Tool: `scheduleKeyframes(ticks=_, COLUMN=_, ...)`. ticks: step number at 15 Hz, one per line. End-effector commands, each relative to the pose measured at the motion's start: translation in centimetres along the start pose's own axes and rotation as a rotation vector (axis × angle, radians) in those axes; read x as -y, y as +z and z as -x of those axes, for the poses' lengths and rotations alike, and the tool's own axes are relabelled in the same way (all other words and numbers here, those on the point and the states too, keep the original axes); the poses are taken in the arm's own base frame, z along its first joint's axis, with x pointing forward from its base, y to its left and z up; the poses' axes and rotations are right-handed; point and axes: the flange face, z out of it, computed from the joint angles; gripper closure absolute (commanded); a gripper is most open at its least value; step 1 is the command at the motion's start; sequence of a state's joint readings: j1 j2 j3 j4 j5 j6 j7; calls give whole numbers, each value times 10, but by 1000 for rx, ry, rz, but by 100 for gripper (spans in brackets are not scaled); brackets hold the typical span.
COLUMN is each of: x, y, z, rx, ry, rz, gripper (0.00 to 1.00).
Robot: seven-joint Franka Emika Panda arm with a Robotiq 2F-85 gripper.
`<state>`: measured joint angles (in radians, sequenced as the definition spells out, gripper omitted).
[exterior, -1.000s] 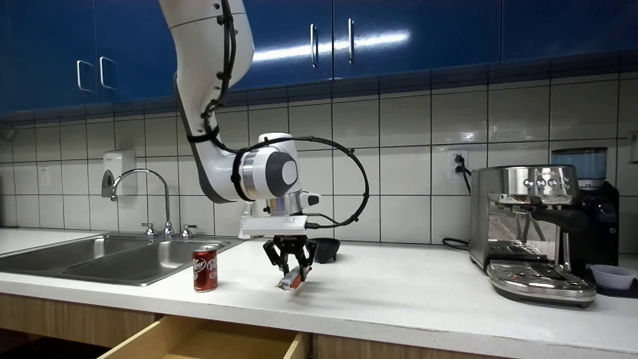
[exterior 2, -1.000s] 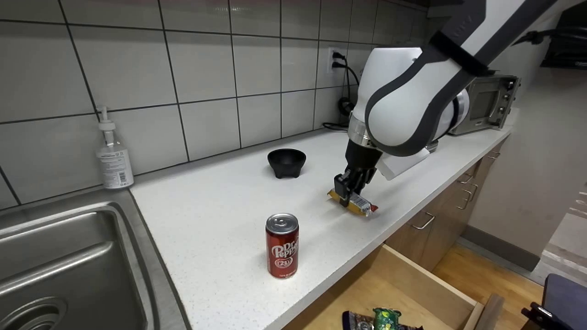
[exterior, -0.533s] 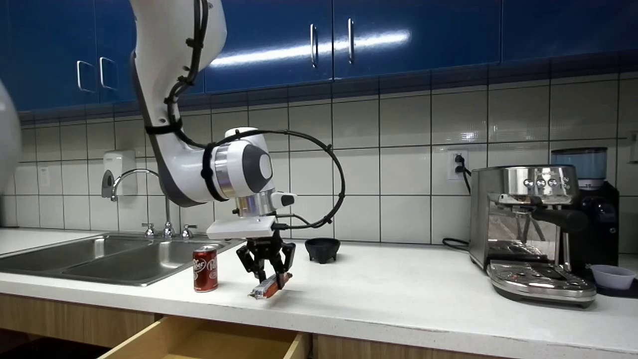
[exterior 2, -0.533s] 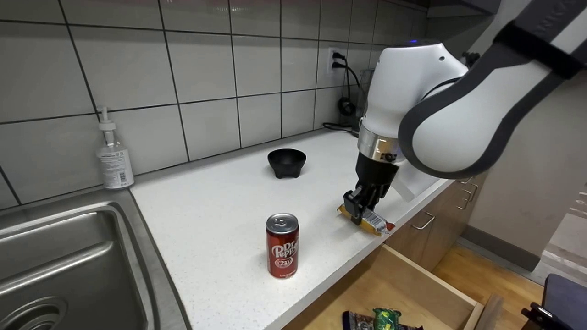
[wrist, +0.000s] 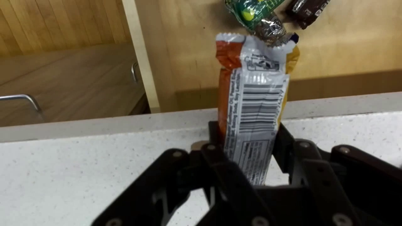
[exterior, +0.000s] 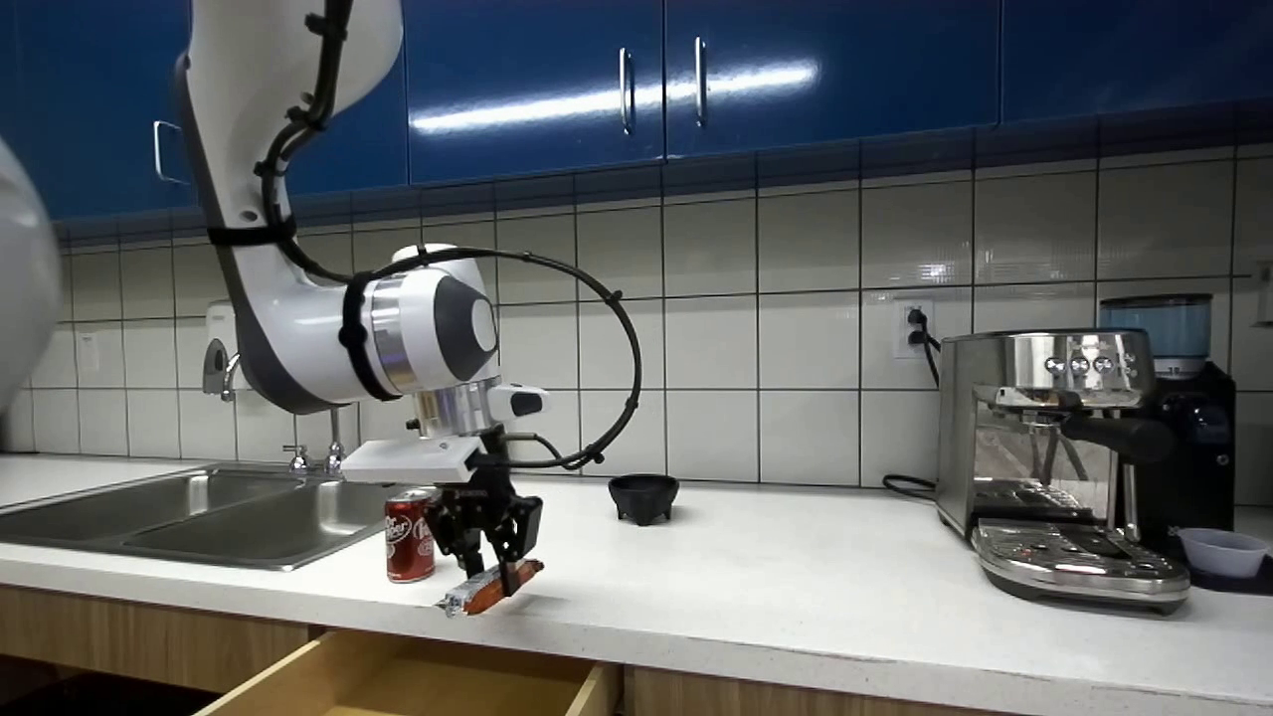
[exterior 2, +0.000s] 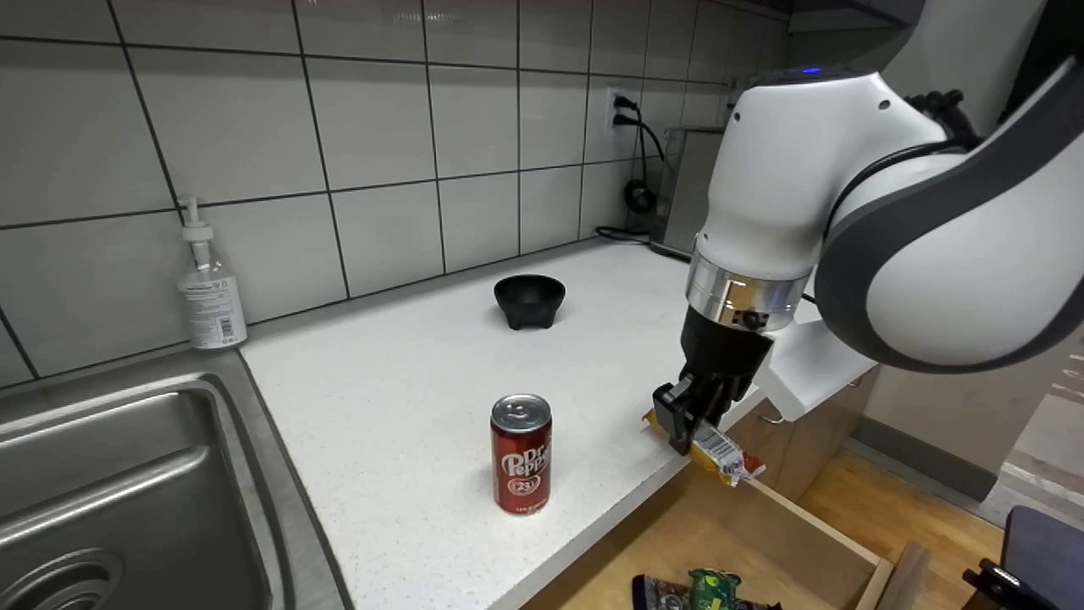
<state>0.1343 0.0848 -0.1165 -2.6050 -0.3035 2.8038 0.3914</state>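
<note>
Gripping a wrapped snack bar [wrist: 257,108] in the gripper [exterior: 491,575]; in the wrist view, pointing it to twelve o'clock, across the counter edge [wrist: 94,127] and towards the open drawer [wrist: 188,59].

Both exterior views facing tiled wall [exterior: 811,338], sharing countertop [exterior 2: 381,407], wrist view downward, near gripper [wrist: 248,135]

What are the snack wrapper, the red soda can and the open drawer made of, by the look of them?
Snack wrapper: thin, glossy plastic film or foil, I can't tell which; it's creased with crimped, toothed ends.
Soda can: metal, probably aluminium, glossy red print; the top is bare, shiny silver.
Drawer: pale wood or plywood, satin-looking; faint grain-like streaks show, though veneer is possible.
</note>
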Motion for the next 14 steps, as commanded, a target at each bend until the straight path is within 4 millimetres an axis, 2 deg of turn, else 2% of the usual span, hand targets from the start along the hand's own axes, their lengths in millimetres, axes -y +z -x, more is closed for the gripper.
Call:
scheduleKeyframes(ticks=1, x=10, y=-12, z=31, rx=7, ry=68, rz=5, gripper=83)
scheduleKeyframes(ticks=7, x=20, y=-2, z=75, rx=57, ry=203, rz=6, gripper=83)
scheduleKeyframes(ticks=9, x=23, y=3, z=85, rx=74, ry=244, rz=10, gripper=83)
scheduleKeyframes(ticks=10, x=29, y=8, z=74, rx=83, ry=263, rz=18, gripper=83)
scheduleKeyframes(ticks=14, x=35, y=16, z=77, rx=87, ry=306, rz=7, gripper=83)
